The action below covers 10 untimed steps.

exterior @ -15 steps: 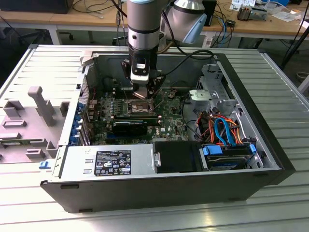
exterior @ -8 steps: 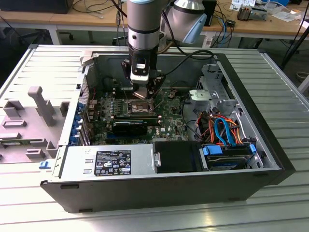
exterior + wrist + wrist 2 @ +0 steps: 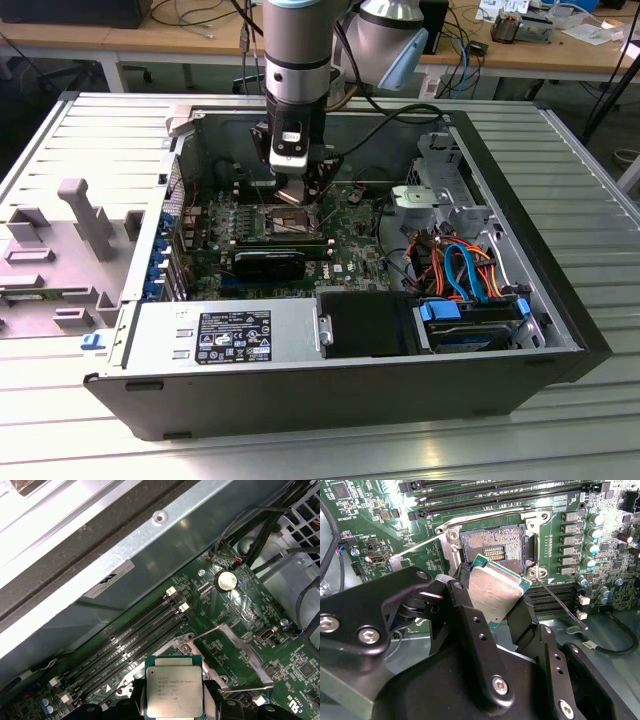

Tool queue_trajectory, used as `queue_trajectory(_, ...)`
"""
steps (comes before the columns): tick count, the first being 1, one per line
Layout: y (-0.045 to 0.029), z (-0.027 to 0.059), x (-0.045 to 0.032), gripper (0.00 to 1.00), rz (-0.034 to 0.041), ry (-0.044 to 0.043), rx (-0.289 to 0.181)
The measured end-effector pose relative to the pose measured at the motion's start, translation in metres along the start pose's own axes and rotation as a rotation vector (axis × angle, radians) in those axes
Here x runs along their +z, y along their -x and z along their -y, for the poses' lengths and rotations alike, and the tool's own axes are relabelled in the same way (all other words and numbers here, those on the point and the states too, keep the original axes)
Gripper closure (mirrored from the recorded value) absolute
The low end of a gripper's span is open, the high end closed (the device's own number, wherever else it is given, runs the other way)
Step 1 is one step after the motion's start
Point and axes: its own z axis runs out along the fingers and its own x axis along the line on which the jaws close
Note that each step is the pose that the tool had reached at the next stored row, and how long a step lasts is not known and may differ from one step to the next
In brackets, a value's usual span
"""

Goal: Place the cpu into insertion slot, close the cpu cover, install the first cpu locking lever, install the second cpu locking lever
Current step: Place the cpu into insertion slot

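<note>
Clamped on a small flat square cpu (image 3: 497, 592) with a grey metallic top and a green edge: black two-fingered gripper (image 3: 492, 597), one finger pressed against each of two opposite sides of the chip. Held low over the green motherboard (image 3: 360, 215), tilted in the second wrist view, one corner overlapping the near edge of the small square insertion slot (image 3: 495, 547), silvery-rimmed, its dark pin field lying bare. Just clear of the slot's rim or brushing it: hard to say from these angles. In the first wrist view, cpu (image 3: 173, 692) face-up between the fingertips of the gripper (image 3: 173, 702), printed top showing. Beside the slot, the thin silvery square-framed metal cpu cover (image 3: 242, 652), swung clear of the socket. Two thin wire locking levers (image 3: 415, 547) sticking out free at either side. In the exterior view, gripper (image 3: 298, 192) down inside the open black computer case (image 3: 350, 395), close to the long black memory slots (image 3: 125, 645).
</note>
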Motion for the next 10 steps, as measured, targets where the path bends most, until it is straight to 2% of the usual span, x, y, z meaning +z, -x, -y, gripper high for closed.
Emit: queue_trajectory(10, 0.0, 0.0, 0.0003, 0.45, 0.0003, 0.0002, 0.008)
